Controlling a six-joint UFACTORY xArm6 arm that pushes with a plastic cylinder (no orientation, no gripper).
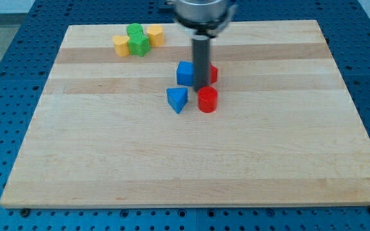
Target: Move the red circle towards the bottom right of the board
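- Right now my tip [201,89] sits just at the upper-left edge of the red circle [207,100], touching it or very nearly; I cannot tell which.
- I judge that placement deliberate: the goal is the bottom right of the surface [172,173], so the rod belongs on the circle's far side from that corner, and a push from here would drive it down and to the view's right.
- The red circle itself lies near the middle of the surface, a little above centre, well apart from the bottom right corner, so I take most of the travel to be undone.
- There are no fingers on this rig, so nothing is clenched or released; the rod only leans on things.
- A blue cube [185,73] stands just to the left of the rod, and a blue triangular block [178,99] lies near the circle on its left; both are behind the push line.
- A second red block [213,74] peeks out from behind the rod on its right; its shape is hidden.
- Up at the view's top left, a green block [137,40] sits between two yellow blocks [121,45] [155,34], well apart from the work.
- Nothing stands between the circle and the bottom right corner.
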